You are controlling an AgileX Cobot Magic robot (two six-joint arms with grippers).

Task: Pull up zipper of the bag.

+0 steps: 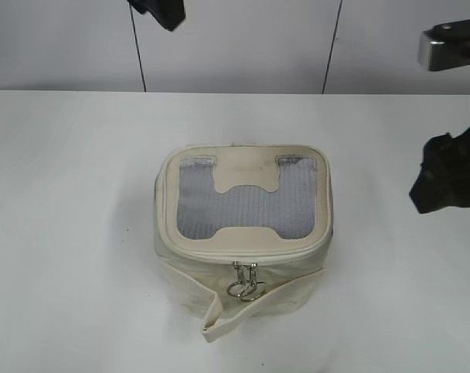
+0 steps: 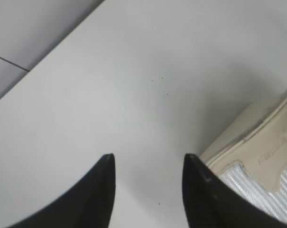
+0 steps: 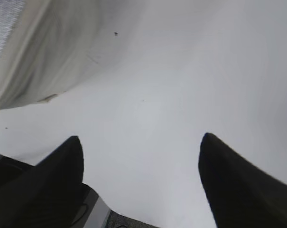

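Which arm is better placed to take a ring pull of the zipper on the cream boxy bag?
Probably right: the right gripper is open beside the cream-white leather-like bag, and the silver ring pulls hang at its front. The left gripper, also open, sits behind the bag.

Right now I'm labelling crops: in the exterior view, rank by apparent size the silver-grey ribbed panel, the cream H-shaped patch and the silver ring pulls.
1. Silver-grey ribbed panel on the cream-white boxy bag.
2. Cream H-shaped patch.
3. Silver ring pulls, plainly smallest, though nearest the camera.
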